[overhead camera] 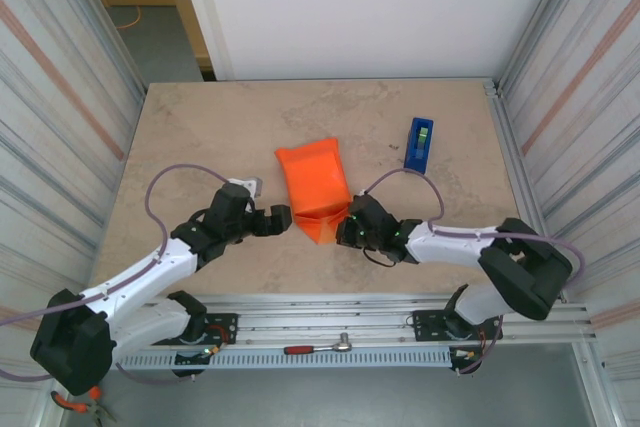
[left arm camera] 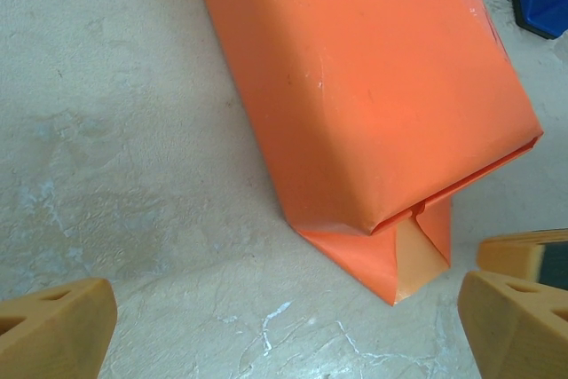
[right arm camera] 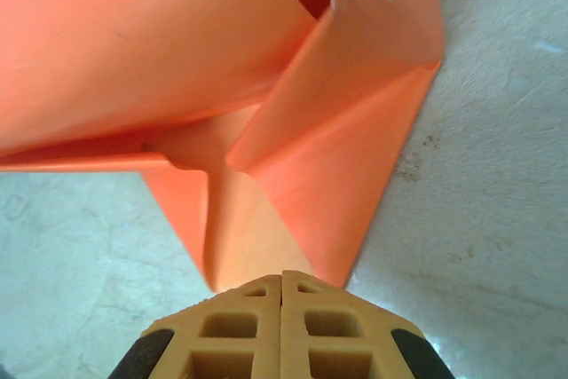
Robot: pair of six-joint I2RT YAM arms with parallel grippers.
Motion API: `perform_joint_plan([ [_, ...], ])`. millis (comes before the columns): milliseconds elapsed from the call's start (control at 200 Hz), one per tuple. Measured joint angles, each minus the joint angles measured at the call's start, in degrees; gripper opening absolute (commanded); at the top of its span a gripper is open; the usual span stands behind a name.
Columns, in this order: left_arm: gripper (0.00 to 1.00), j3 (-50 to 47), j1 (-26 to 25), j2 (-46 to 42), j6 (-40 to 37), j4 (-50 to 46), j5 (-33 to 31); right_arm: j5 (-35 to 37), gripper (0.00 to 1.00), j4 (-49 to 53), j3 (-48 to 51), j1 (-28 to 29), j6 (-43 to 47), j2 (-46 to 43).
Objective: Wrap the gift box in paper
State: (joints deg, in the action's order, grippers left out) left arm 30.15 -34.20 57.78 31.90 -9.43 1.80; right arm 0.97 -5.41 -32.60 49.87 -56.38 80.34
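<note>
**Closed right gripper point(right arm camera: 282, 278) meets the paper point(right arm camera: 177, 51) at its near flap**
Its jaws are pressed together at the flap's tip. The left gripper point(left arm camera: 286, 315), spread wide, hovers just left of the paper's near end. The paper is folded box-shaped, with a blue dispenser point(overhead camera: 420, 144) to its right.

The left tool point(left arm camera: 286, 312) and right tool point(right arm camera: 281, 283) have ochre fingers point(right arm camera: 248, 330) with square hollow cells; behind them, white arms point(overhead camera: 150, 272) with black joints trail lilac cables point(overhead camera: 160, 182).
</note>
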Motion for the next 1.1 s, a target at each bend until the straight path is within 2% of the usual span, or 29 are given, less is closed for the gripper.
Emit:
perform_joint_plan([
  [45,0.99,-0.1,0.0,0.0,0.0,0.0,-0.2,1.1,0.18,2.5,-0.6,0.0,0.0,-1.5],
  [246,0.99,-0.9,0.0,0.0,0.4,-0.3,-1.1,4.0,0.33,11.1,-4.9,-0.1,2.1,-3.3],
  [401,0.99,-2.4,0.0,-1.6,1.2,0.0,-3.0,3.1,0.40,12.8,-5.2,-0.5,3.0,-3.1],
  [601,0.99,-6.2,0.0,-5.8,1.7,1.2,-5.3,2.4,0.44,10.3,-3.8,-0.6,2.6,-3.1],
  [636,0.99,-6.7,0.0,-6.5,1.8,1.7,-5.6,2.5,0.55,10.1,-3.6,-0.6,2.4,-3.1],
  [681,0.99,-7.2,0.0,-7.4,1.8,2.5,-5.9,2.8,0.75,10.2,-3.6,-0.7,1.7,-3.1],
  [701,0.99,-7.5,0.0,-7.7,1.8,2.9,-6.0,2.9,0.94,10.3,-3.6,-0.7,1.7,-3.1],
  [712,0.99,-7.6,0.0,-7.9,1.8,3.0,-6.0,3.0,1.00,10.4,-3.6,-0.7,1.5,-3.1],
  [967,0.99,-9.4,0.0,-9.5,1.8,5.6,-6.2,3.7,1.00,11.5,-3.6,-0.2,1.3,-2.3],
  [1097,0.99,-9.5,0.0,-9.5,1.8,6.4,-6.4,2.0,0.82,10.1,-3.6,-0.2,1.3,0.1],
])
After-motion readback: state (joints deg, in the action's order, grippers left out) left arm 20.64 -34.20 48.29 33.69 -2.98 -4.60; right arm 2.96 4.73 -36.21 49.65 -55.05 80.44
